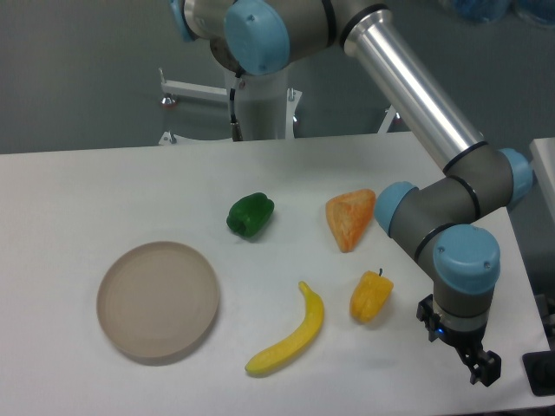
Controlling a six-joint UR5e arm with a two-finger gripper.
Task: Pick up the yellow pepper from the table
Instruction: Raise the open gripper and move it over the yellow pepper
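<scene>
Fingers of the gripper hang low near the bench's front right edge, to the right of the yellow pepper and apart from it; they are spread open. The yellow pepper lies on the bench just right of the banana's upper tip and below the orange wedge. To do the reach well, I would bring the fingers above the pepper, spread wide, and close across its narrower width, keeping away from the banana. Its long axis runs tilted from lower left to upper right, with the thin dark stem pointing up and right. Farther off sit a green pepper and a round beige plate.
</scene>
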